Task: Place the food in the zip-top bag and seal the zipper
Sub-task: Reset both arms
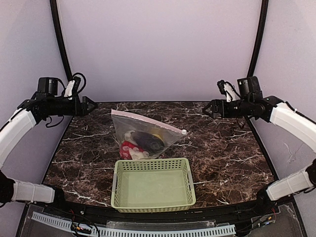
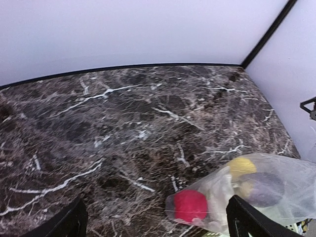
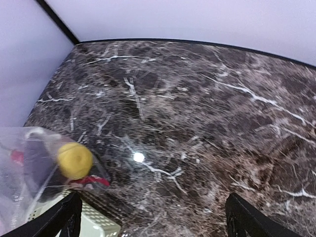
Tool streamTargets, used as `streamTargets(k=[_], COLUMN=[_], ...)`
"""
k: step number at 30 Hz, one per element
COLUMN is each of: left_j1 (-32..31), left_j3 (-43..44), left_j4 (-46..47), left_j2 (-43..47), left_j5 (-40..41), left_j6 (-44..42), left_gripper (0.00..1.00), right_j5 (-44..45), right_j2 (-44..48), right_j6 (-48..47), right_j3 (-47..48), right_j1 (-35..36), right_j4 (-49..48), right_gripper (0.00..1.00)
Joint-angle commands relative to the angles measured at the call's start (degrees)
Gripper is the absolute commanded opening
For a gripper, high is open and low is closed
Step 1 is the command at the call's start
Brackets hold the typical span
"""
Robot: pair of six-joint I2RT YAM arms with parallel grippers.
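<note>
Both left tool [image 1: 93, 105] and right tool [image 1: 208, 108] gape empty; we judge food [image 1: 143, 140] inside the zip-top bag [image 1: 127, 126], zipper [image 1: 148, 122] apparently sealed.

- Bench [image 1: 222, 153]: dark stone-look top with white veining, polished; a bright glare spot shows in the right wrist view.
- Zip-top bag [image 1: 129, 124]: thin clear plastic film, crinkled and glossy.
- Zipper [image 1: 148, 121]: opaque pinkish-white plastic strip, smooth.
- Food [image 1: 147, 140]: smooth toy pieces with a low sheen, seen through the film.
- Basket [image 1: 153, 205]: pale green moulded plastic, perforated, satin finish.
- Walls [image 1: 158, 49]: plain pale lilac, matt.
</note>
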State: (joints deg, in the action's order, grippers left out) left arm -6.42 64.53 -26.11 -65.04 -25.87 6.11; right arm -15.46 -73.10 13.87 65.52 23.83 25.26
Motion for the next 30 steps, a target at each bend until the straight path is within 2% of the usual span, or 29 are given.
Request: streamTargets(k=[1,7,12,21,25,30], left_j1=[3.37,3.54,3.54,3.53,3.51,3.53], left_j3=[-5.69,-12.77,-17.11,-23.78,-24.83,-25.57], left_j4=[2.38,1.17,-0.21,-1.89,-1.21,-1.18], left_j2=[5.51,13.99,21.20,31.42,34.42,36.40], left_j5=[12.69,28.04,34.96,37.36,38.15,38.23], left_j6=[0.40,-3.56,-5.73,-2.17,-2.55,-2.27], left_gripper=[0.99,0.99,0.99,0.99,0.99,0.99], right_j5=[3.21,7.74,16.71,16.83,15.72,15.73], right_j2=[1.77,6.97,16.50,32.39,36.58,39.12], right_j6=[2.97,1.13,-0.38,-4.32,-4.57,-4.28], right_j3=[-5.75,-11.47,-17.41,-29.91,-34.55,-36.09], right_j1=[-6.46,-12.83,-13.79,-14.00,-13.99,-13.99], right_j4=[-1.66,-1.81,-6.22,-16.77,-20.96,-21.40], right_gripper=[0.99,0.99,0.99,0.99,0.99,0.99])
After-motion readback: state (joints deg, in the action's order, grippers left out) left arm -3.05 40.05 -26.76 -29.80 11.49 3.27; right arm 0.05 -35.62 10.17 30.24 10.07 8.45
